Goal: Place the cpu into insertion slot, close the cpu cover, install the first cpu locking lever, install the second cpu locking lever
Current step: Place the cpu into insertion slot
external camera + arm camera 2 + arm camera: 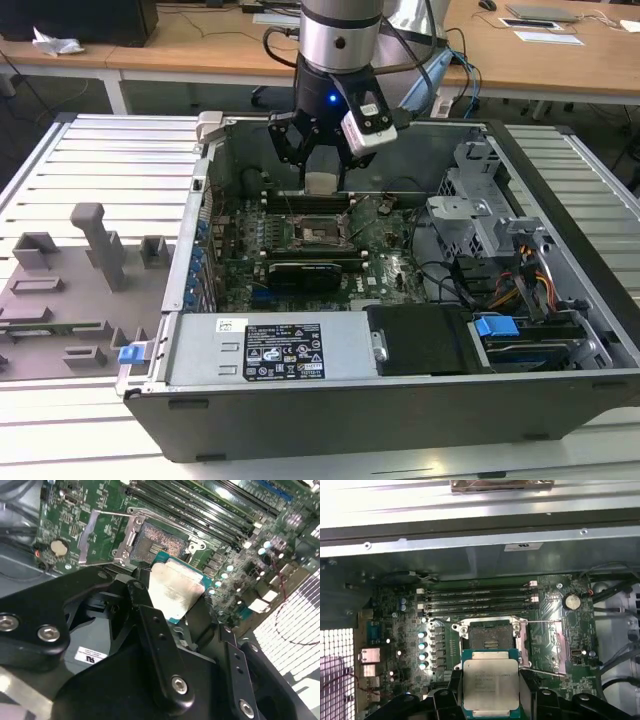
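Observation:
My gripper [322, 168] hangs inside the open computer case, shut on the cpu [322, 184], a flat silvery square chip. In both wrist views the cpu [490, 683] [176, 587] sits level between the black fingers [150, 615], just above and beside the insertion slot [490, 636] [158, 542]. The slot [322, 232] is bare, its dark centre showing on the green motherboard [395, 630]. The cpu cover [555, 647] [86, 536] looks swung open to one side of the slot, with thin wire levers raised around it.
Long black memory slots [477, 600] run just beyond the socket, and a coin battery [571, 601] sits near it. The case walls [205, 200], a drive cage [480, 220], cables [520, 285] and the power supply [270, 345] ring the board. A grey fixture [80, 260] lies outside the case at the exterior view's left.

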`<state>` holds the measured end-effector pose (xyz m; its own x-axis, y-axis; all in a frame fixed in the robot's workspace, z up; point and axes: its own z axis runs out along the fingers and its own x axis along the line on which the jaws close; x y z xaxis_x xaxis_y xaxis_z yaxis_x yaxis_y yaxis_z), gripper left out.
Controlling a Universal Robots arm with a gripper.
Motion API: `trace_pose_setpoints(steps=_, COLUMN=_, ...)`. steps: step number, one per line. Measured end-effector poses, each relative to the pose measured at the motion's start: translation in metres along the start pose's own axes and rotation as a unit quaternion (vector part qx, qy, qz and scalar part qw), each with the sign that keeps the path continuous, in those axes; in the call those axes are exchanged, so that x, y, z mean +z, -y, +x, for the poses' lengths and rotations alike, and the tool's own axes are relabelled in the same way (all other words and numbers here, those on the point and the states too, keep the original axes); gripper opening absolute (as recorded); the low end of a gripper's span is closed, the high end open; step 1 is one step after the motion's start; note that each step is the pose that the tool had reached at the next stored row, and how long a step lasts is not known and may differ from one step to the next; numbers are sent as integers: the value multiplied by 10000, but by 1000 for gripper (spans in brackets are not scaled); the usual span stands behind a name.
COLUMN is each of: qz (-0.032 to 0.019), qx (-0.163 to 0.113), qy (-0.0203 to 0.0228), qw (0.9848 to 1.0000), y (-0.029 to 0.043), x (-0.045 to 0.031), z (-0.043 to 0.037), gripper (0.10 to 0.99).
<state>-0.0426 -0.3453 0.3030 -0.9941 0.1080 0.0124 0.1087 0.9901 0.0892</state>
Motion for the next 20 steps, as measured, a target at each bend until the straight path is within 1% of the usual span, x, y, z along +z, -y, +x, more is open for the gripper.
trace_pose_setpoints(steps=3, qz=-3, qx=274, qy=24, qw=9996, y=1, x=11, z=0, gripper=541)
trace_pose_setpoints(steps=5, qz=-5, qx=462, qy=41, qw=9989, y=1, x=17, z=0, gripper=541)
trace_pose_setpoints(steps=6, qz=-7, qx=602, qy=54, qw=9982, y=2, x=21, z=0, gripper=541)
trace_pose_setpoints(steps=7, qz=-7, qx=680, qy=61, qw=9977, y=2, x=23, z=-1, gripper=541)
trace_pose_setpoints(steps=8, qz=-9, qx=824, qy=74, qw=9966, y=2, x=27, z=0, gripper=541)
trace_pose_setpoints(steps=12, qz=-13, qx=1165, qy=105, qw=9931, y=3, x=34, z=-1, gripper=541)
trace_pose_setpoints(steps=13, qz=-15, qx=1322, qy=119, qw=9911, y=3, x=37, z=-1, gripper=541)
trace_pose_setpoints(steps=14, qz=-15, qx=1434, qy=129, qw=9896, y=3, x=38, z=-1, gripper=541)
trace_pose_setpoints(steps=15, qz=-16, qx=1503, qy=135, qw=9885, y=3, x=40, z=-1, gripper=541)
trace_pose_setpoints(steps=17, qz=-17, qx=1771, qy=160, qw=9841, y=4, x=44, z=-1, gripper=541)
trace_pose_setpoints(steps=18, qz=-18, qx=1836, qy=165, qw=9829, y=4, x=45, z=-1, gripper=541)
trace_pose_setpoints(steps=19, qz=-19, qx=1980, qy=178, qw=9800, y=4, x=48, z=-1, gripper=541)
trace_pose_setpoints(steps=20, qz=-20, qx=2071, qy=186, qw=9781, y=4, x=49, z=-1, gripper=541)
